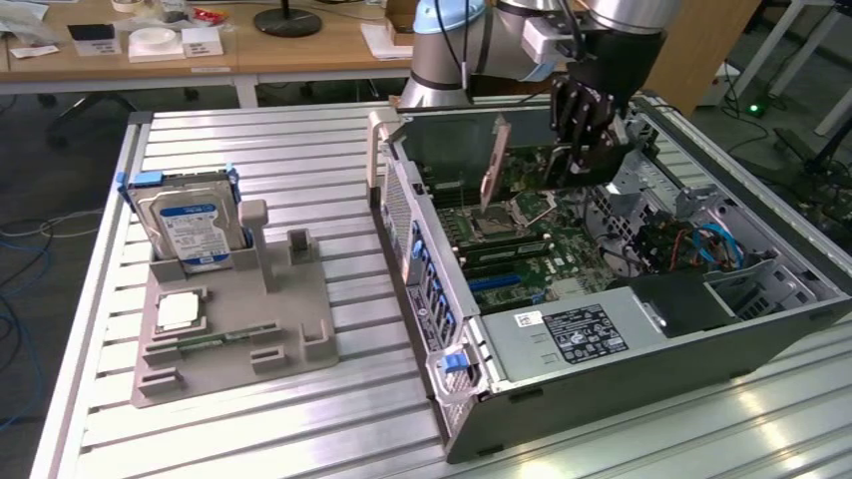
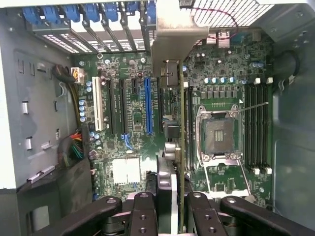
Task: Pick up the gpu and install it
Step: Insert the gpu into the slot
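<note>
The gpu (image 2: 180, 123) appears edge-on as a thin dark card running away from my fingers, with its silvery bracket (image 2: 177, 34) toward the case's rear slot openings. My gripper (image 2: 170, 216) is shut on the card's near edge, and the black fingers (image 2: 142, 216) stand on either side of it. The card hangs over the motherboard between the blue expansion slot (image 2: 148, 105) and the CPU socket (image 2: 219, 132). I cannot tell whether it touches a slot. In the exterior view my gripper (image 1: 586, 165) reaches down into the open computer case (image 1: 639, 369), with the bracket (image 1: 496, 160) upright beside it.
Blue slot latches (image 2: 93, 12) line the case's rear wall. Memory slots (image 2: 258, 128) lie beyond the socket and cable bundles (image 2: 74, 147) on the other side. On the exterior view's left, a grey fixture (image 1: 226, 329) holds a hard drive (image 1: 187, 225).
</note>
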Motion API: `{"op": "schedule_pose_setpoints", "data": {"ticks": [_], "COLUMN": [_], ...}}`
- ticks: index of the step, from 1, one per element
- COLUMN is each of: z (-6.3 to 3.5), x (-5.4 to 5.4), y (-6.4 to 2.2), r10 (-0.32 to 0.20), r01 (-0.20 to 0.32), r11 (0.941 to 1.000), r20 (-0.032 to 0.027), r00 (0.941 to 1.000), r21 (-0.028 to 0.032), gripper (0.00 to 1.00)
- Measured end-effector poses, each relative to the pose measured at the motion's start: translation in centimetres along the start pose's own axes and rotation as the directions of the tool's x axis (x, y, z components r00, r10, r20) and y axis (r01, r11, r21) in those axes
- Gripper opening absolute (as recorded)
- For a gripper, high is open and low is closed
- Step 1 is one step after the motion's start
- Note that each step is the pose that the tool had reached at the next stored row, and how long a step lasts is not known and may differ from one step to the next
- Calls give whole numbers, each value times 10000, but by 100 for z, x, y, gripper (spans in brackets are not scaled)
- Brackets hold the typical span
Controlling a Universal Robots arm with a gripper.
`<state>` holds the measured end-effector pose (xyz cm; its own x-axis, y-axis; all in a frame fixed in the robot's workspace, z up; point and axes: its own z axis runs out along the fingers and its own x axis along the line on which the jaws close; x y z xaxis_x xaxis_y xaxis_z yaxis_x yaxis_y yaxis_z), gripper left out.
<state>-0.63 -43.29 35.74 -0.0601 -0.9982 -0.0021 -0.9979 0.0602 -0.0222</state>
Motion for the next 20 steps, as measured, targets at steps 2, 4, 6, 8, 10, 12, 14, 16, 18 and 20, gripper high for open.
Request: {"op": "schedule_pose_setpoints", "data": {"ticks": [2, 4, 6, 8, 10, 12, 14, 16, 18, 20], "z": [35, 71, 109, 145, 181, 217, 253, 286, 322, 355], "x": [6, 9, 9, 9, 9, 11, 11, 12, 13, 13], "y": [0, 1, 1, 6, 8, 10, 11, 12, 14, 24], "r10": [-1, 0, -1, -1, -4, -2, -1, 2, 2, 0], "r01": [1, 0, 1, 1, 4, 2, 1, -2, -2, 0], "r11": [10000, 10000, 10000, 10000, 10000, 10000, 10000, 10000, 10000, 10000], "r20": [-1, -2, 2, 14, 15, 14, 14, 11, 9, 0], "r00": [10000, 10000, 10000, 10000, 10000, 10000, 10000, 10000, 10000, 10000], "r21": [-1, -1, 0, -2, -1, -2, -3, -37, -70, -82], "gripper": [28, 28, 28, 28, 28, 28, 28, 28, 28, 28]}}
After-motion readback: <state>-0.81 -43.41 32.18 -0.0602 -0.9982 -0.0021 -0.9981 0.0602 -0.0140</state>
